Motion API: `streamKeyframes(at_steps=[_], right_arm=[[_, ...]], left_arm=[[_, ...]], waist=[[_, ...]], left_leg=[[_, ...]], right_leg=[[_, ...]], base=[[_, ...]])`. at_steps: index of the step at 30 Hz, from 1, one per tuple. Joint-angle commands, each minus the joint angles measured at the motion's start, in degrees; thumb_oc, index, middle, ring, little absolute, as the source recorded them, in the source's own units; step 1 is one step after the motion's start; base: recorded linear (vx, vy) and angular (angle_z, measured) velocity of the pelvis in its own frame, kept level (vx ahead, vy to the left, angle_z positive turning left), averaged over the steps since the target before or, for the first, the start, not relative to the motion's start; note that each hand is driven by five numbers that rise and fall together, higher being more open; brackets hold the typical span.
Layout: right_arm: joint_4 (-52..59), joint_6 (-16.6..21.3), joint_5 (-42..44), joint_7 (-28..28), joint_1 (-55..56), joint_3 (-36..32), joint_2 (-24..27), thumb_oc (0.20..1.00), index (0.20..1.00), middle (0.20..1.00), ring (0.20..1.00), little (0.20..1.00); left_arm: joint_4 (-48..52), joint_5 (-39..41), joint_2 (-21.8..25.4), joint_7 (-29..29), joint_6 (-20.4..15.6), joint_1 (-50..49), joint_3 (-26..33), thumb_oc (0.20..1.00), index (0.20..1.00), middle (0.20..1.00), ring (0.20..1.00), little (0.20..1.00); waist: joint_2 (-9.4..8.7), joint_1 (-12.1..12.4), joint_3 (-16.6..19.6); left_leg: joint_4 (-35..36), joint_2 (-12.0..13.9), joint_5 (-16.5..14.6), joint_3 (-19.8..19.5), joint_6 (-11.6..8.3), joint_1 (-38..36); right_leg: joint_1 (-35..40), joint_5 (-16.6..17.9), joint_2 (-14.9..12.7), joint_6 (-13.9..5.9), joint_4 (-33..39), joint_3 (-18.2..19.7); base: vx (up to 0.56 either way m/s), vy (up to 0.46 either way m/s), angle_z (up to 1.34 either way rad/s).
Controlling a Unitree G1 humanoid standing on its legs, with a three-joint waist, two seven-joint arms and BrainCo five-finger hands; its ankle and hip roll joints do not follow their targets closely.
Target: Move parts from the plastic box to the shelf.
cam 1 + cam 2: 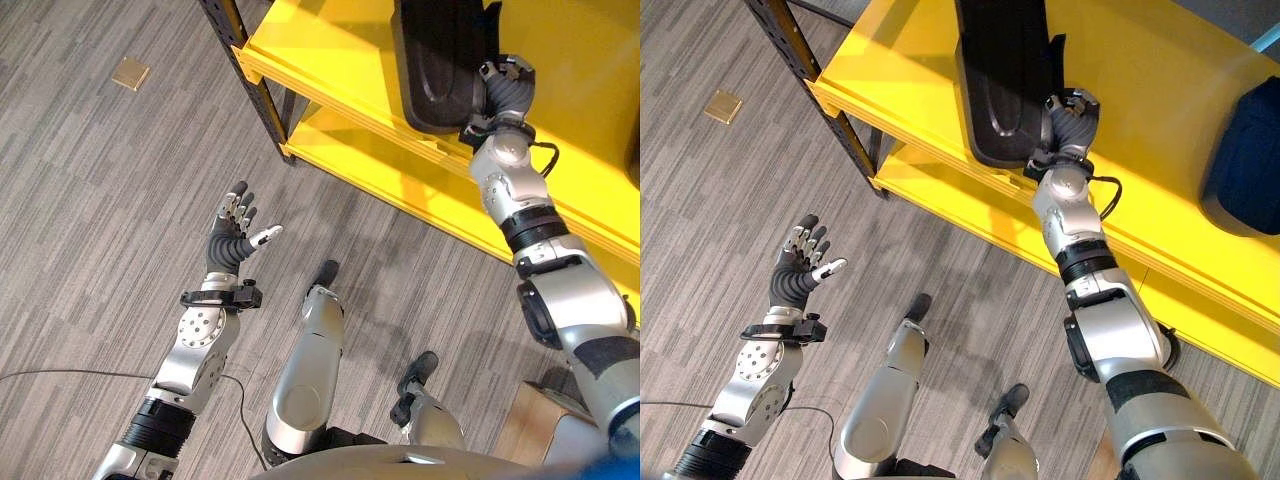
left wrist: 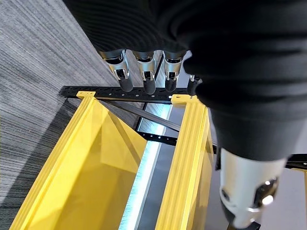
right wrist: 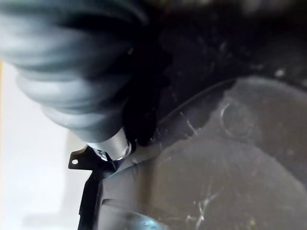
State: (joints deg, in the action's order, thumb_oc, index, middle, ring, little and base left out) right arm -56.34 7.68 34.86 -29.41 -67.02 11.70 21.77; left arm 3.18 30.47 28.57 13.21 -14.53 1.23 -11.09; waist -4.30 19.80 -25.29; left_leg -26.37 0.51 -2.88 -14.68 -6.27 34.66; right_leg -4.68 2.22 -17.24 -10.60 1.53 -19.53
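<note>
We saw one yellow shelf (image 1: 1160, 70) with two decks, and on its upper deck one large black part (image 1: 1002, 80) and, well apart, a dark blue part (image 1: 1248, 160). Our right hand (image 1: 1072, 118) was against the black part's near end; its fingers were in sight, curled nearly closed on it. Our left hand (image 1: 232, 238) hung over the grey floor (image 1: 90, 200), fingers spread wide, holding nothing. One small tan square (image 1: 130, 73) lay on the floor.

Both eye views look steeply down from the head, sharing the yellow shelf (image 1: 560, 90) and grey floor (image 1: 100, 200). The left wrist view faces the shelf's end; the right wrist view sits very close against a dark part (image 3: 225, 158).
</note>
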Motion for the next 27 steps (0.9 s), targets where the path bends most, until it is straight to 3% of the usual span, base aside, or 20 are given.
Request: streamKeyframes(at_steps=[1,10,27], right_arm=[[1.7,2.9,2.2,-0.4,-4.7,0.4,6.0,0.2,0.2,0.2,0.2,0.2],[-11.4,2.4,7.0,0.0,-9.9,-0.4,10.8,0.2,0.2,0.2,0.2,0.2],[-16.5,2.9,12.6,-0.5,-10.5,-2.8,13.0,0.2,0.2,0.2,0.2,0.2]], left_arm=[[4.6,0.4,1.9,0.6,-3.8,-0.5,-2.1,1.0,1.0,1.0,1.0,1.0],[4.6,0.3,2.6,1.2,-4.5,1.5,-3.8,1.0,1.0,1.0,1.0,1.0],[3.7,0.7,2.6,1.8,-4.5,2.8,-5.5,1.0,1.0,1.0,1.0,1.0]], waist=[[1.93,0.1,1.4],[3.26,0.3,1.0],[3.65,-0.4,0.9]], left_leg=[[5.6,0.6,1.2,4.1,1.43,-1.3],[4.2,-0.6,0.8,4.3,1.67,1.5],[2.6,-1.5,-0.1,4.7,1.67,3.6]], right_leg=[[1.5,-4.0,-1.2,0.84,-6.2,0.5],[1.0,-3.9,-1.4,0.5,-5.3,-0.1],[1.7,-4.0,-1.0,0.24,-3.1,-0.1]], base=[[0.0,0.0,0.0],[0.0,0.0,0.0],[0.0,0.0,0.01]])
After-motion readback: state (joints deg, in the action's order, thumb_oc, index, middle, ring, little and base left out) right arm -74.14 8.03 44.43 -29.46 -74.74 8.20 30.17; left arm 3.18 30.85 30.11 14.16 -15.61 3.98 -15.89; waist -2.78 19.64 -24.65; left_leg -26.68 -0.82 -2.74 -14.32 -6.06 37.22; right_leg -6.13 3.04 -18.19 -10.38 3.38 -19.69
